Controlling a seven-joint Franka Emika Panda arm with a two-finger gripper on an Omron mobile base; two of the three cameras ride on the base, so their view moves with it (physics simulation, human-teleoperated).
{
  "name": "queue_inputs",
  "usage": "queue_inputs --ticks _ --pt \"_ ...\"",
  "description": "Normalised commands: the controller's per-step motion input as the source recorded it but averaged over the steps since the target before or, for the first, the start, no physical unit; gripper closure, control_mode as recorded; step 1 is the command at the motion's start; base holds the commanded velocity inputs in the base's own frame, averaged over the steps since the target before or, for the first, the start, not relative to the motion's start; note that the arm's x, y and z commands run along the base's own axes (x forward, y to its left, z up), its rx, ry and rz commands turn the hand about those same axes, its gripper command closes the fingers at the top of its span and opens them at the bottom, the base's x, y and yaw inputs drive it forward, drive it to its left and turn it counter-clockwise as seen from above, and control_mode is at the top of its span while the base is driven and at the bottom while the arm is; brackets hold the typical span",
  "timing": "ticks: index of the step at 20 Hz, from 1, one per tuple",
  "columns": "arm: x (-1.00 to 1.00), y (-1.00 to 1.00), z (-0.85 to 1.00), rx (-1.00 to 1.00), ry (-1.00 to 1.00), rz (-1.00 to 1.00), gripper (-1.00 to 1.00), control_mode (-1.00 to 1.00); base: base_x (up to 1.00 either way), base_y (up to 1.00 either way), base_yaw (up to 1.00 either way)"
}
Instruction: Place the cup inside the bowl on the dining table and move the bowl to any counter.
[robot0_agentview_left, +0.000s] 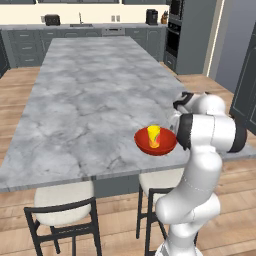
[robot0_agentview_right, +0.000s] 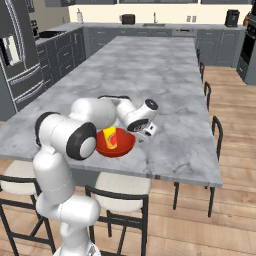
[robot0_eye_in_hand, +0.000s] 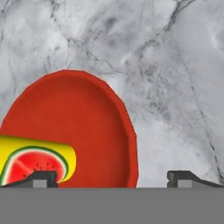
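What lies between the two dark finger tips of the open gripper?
In the hand view, the rim of the shallow glossy red bowl and bare grey-veined marble dining table lie between the gripper tips.

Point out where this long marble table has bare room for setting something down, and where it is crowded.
Nearly all of the grey-veined marble dining table lies bare: the whole stretch from the shallow red bowl toward the far kitchen end, and the slab on either side of it. The crowded spot is the near edge, where the yellow cup stands in the bowl and the open gripper hovers beside its rim.
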Motion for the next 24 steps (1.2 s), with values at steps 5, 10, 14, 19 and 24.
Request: queue_inputs --ticks 5,10,14,19,24 --pt "0.0 0.0 -0.19 0.0 0.0 0.0 -1.0 -1.0 0.0 0.0 0.0" --pt "0.0 0.0 -0.2 0.0 0.0 0.0 -1.0 -1.0 0.0 0.0 0.0" --pt "0.0 0.0 -0.22 0.0 0.0 0.0 -1.0 -1.0 0.0 0.0 0.0" --pt "0.0 0.0 -0.21 0.0 0.0 0.0 -1.0 -1.0 0.0 0.0 0.0" --pt "0.0 0.0 -0.15 0.0 0.0 0.0 -1.0 -1.0 0.0 0.0 0.0"
